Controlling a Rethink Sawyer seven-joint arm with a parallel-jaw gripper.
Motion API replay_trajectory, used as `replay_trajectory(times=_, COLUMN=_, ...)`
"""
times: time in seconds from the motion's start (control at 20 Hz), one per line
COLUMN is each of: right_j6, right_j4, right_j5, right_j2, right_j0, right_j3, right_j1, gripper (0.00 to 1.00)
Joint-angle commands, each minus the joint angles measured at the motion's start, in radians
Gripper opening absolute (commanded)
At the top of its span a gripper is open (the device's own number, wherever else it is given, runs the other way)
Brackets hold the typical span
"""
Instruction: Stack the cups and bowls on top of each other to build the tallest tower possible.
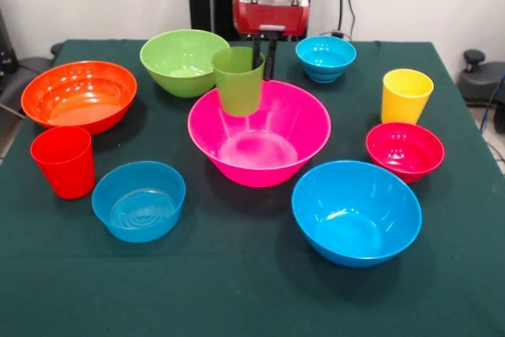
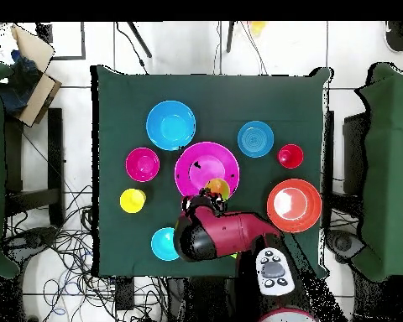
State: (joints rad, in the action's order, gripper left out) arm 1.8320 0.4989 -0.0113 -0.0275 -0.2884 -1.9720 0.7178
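Note:
My gripper (image 1: pixel 263 59) is shut on the rim of the green cup (image 1: pixel 238 80), one finger inside and one outside. It holds the cup upright over the far rim of the biggest pink bowl (image 1: pixel 259 132) at the table's middle. In the overhead view the gripper (image 2: pixel 206 194) and the cup (image 2: pixel 217 189) sit at the pink bowl's (image 2: pixel 201 163) lower edge. Every other piece stands alone on the cloth: the red cup (image 1: pixel 63 161), yellow cup (image 1: pixel 406 94), orange bowl (image 1: pixel 79 94), lime green bowl (image 1: pixel 183 61), large blue bowl (image 1: pixel 357 211) and the small bowls.
The small bowls are a translucent blue one (image 1: pixel 139 200), a cyan one (image 1: pixel 326 57) and a magenta-red one (image 1: pixel 404 150). All stand on a dark green cloth (image 1: pixel 237 290). The arm (image 2: pixel 226 235) hides the lime green bowl from above. Cables and chairs ring the table.

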Motion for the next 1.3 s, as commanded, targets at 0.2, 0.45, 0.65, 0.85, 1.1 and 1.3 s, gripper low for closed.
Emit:
replay_trajectory(times=0.2, right_j6=0.039, right_j4=0.035, right_j5=0.07, right_j2=-0.038, right_j0=0.034, right_j3=0.026, right_j1=0.039, gripper=0.0)
replay_trajectory(times=0.45, right_j6=0.029, right_j4=0.013, right_j5=0.119, right_j2=-0.069, right_j0=0.007, right_j3=0.011, right_j1=0.075, gripper=1.0)
replay_trajectory(times=0.65, right_j6=0.023, right_j4=0.007, right_j5=0.142, right_j2=-0.083, right_j0=0.003, right_j3=-0.002, right_j1=0.103, gripper=1.0)
replay_trajectory(times=0.85, right_j6=0.028, right_j4=0.003, right_j5=0.144, right_j2=-0.09, right_j0=0.005, right_j3=-0.005, right_j1=0.105, gripper=1.0)
replay_trajectory(times=1.1, right_j6=0.031, right_j4=0.0, right_j5=0.15, right_j2=-0.088, right_j0=0.009, right_j3=-0.009, right_j1=0.112, gripper=1.0)
replay_trajectory(times=1.3, right_j6=0.039, right_j4=-0.003, right_j5=0.154, right_j2=-0.083, right_j0=0.023, right_j3=-0.005, right_j1=0.113, gripper=1.0)
